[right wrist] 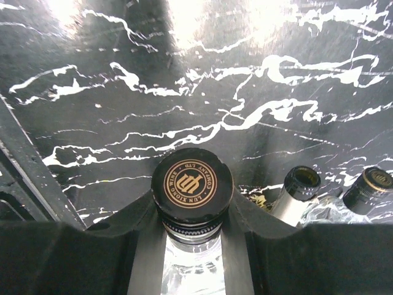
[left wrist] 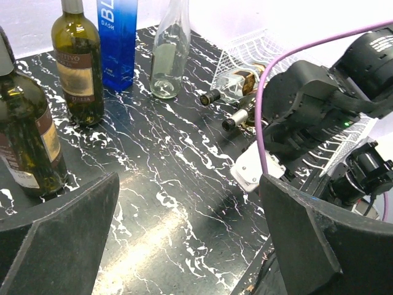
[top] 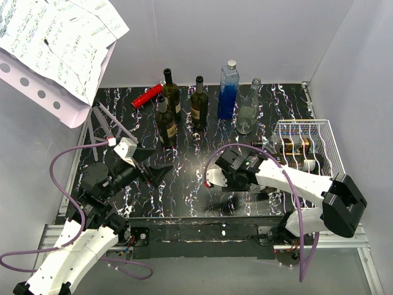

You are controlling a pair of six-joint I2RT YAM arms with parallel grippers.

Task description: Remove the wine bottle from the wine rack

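Clamped at the neck in my right gripper [right wrist: 192,236], the clear glass wine bottle [right wrist: 191,273] pokes its black gold-stamped cap [right wrist: 192,183] over the black marbled tabletop [right wrist: 245,74], left of the white wire-grid wine rack [top: 305,122]. Open tabletop ahead; my left gripper [left wrist: 189,203] stands spread wide.

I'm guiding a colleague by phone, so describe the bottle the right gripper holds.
Find the white wire rack at the table's right edge; bottle necks poke out of it toward the middle. The bottle is clear glass with a black cap bearing a round gold emblem. Unlike the two necks beside it, it sits clamped in the right gripper.
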